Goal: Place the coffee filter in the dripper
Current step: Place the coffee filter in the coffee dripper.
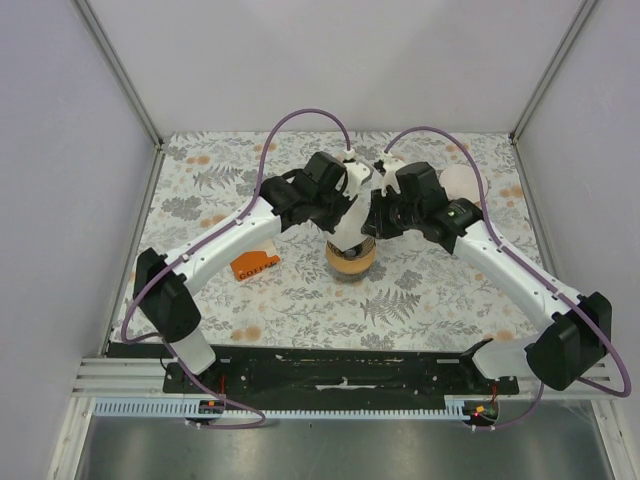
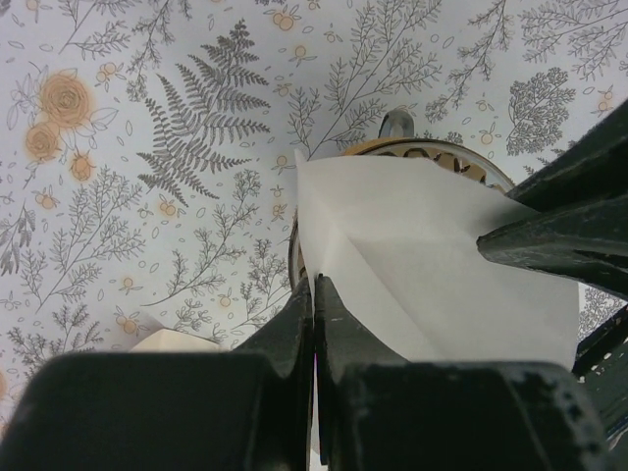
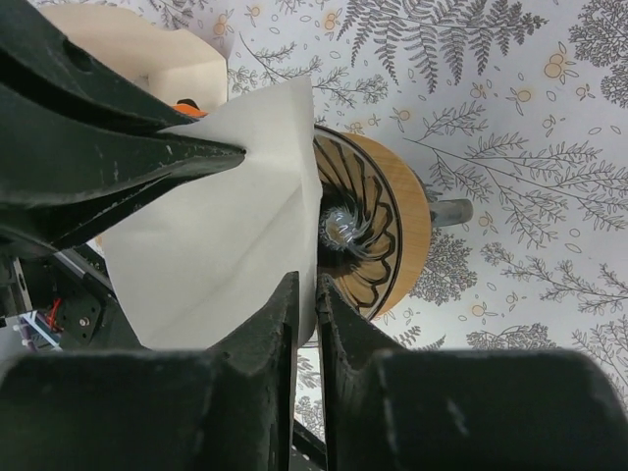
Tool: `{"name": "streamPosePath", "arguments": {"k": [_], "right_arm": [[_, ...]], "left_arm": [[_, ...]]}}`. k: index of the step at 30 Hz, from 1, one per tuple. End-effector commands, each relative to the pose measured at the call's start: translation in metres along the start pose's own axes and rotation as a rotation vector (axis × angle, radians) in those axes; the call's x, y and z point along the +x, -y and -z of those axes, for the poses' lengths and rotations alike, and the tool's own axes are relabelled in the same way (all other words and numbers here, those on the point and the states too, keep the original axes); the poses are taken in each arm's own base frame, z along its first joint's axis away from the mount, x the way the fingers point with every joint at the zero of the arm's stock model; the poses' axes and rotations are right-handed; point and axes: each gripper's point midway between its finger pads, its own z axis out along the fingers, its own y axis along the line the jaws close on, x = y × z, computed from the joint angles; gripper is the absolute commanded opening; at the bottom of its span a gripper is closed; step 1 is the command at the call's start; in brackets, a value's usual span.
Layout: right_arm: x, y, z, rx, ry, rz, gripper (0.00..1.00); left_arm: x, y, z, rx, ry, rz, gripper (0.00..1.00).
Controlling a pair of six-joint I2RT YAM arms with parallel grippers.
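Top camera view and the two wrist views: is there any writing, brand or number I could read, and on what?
On the orange packet: white lettering, too small and blurred to read.
On the coffee filter: no print shows.
On the dripper: no print shows.
Nothing else in any view carries readable text.

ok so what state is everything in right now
filter: flat, held up over the dripper, not in it yet
dripper: upright on the glass server, nothing inside
left gripper: shut on the filter's edge
right gripper: jaws slightly apart, filter edge between them
orange packet: lying flat on the table, nothing touching it
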Motion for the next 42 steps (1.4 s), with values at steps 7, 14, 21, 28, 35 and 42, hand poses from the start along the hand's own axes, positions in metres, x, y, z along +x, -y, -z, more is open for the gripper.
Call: {"name": "streamPosePath", "arguments": {"k": [7,14,21,28,35,42], "right_arm": [[-0.002,0.008,-0.001,0.029,0.017,0.024,0.0],[-0.015,0.003,0.025,0.041,0.064,0.061,0.0],[-0.017,-0.005,0.025,0.005,0.07,0.071,0.0],[-0.023,-0.001,0.028,0.026,0.106,0.074,0.0],[-0.019,0.012,0.014,0.078,0.087,0.071,0.0],[-0.025,-0.001,0.019,0.01,0.111,0.111,0.1]], "left_arm": [[-0.012,0.011,-0.008,0.081,0.032,0.086,0.02],[-0.015,0.008,0.003,0.073,0.03,0.062,0.07],[-0.001,0.009,0.01,0.087,-0.011,0.083,0.4],[0.024,0.015,0.014,0.136,-0.09,0.127,0.41],[0.022,0.012,0.016,0.133,-0.091,0.123,0.02],[0.009,0.006,0.011,0.124,-0.064,0.114,0.02]]}}
